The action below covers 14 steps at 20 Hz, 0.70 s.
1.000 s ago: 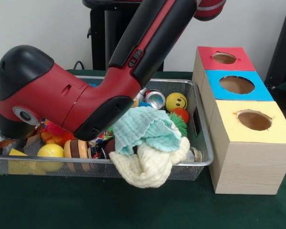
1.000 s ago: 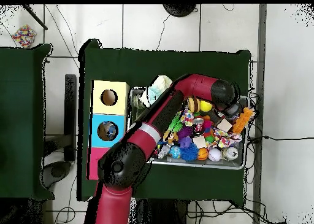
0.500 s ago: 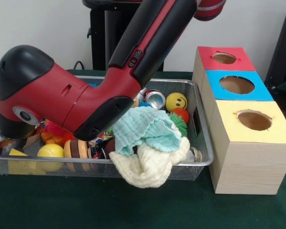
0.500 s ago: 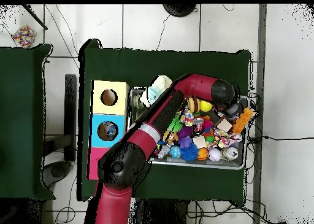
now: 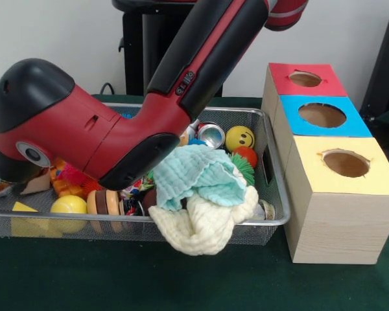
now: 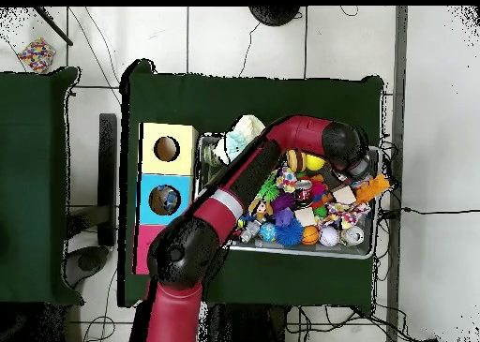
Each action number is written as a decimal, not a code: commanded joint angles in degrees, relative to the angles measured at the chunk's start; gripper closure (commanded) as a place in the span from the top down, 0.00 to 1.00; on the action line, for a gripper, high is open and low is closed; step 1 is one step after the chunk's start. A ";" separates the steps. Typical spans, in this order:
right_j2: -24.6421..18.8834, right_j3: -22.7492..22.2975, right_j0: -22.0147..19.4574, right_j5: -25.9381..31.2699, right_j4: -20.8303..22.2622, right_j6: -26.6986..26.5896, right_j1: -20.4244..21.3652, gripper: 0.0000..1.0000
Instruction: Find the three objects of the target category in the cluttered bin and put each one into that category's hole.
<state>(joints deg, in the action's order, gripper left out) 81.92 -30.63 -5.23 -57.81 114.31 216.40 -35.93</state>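
Surface point(image 5: 65, 285): we see green cloth, bare in front of the bin.
Cloths: nearest us, a cream cloth point(image 5: 204, 223) hangs over the bin's near rim with a mint cloth point(image 5: 201, 173) on top of it. We judge a sweep of the arm could drag both out onto the surface.
Bin point(image 5: 272, 220): a wire mesh tray packed with small toys, left of the boxes.
Contents: a yellow ball point(image 5: 69, 205) near left, a smiley ball point(image 5: 240, 138) and a can point(image 5: 211, 135) at the far right. We cannot tell which category is the target, so the three wanted objects stay unnamed.
Arm point(image 5: 110, 133): it lies low across the bin's left half and hides much of the clutter.
End effector point(image 6: 360, 173): buried at the bin's left end; we cannot tell whether it is open or closed.
Risk: we judge a blind grasp in this pile may catch the wrong toy or two at once.
Boxes: yellow point(image 5: 343, 194) nearest, blue point(image 5: 324, 116) behind, red point(image 5: 305, 79) farthest, each with a hole on top.
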 commanded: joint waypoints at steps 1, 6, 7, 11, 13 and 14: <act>4.70 -3.42 -2.53 -2.92 2.13 12.80 -2.63 1.00; 4.13 -2.34 -2.42 -3.18 0.89 11.42 -2.72 1.00; 4.02 -2.23 -2.42 -2.79 0.55 11.53 -2.85 1.00; 1.76 0.09 -2.34 -1.14 -2.80 12.04 -1.57 1.00; 2.18 -0.30 -2.34 -1.06 -2.36 12.08 -2.10 1.00; 2.40 -0.40 -2.45 -0.90 -2.16 12.23 -2.37 1.00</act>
<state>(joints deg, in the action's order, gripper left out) 84.19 -31.46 -5.27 -57.81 114.61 216.40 -36.65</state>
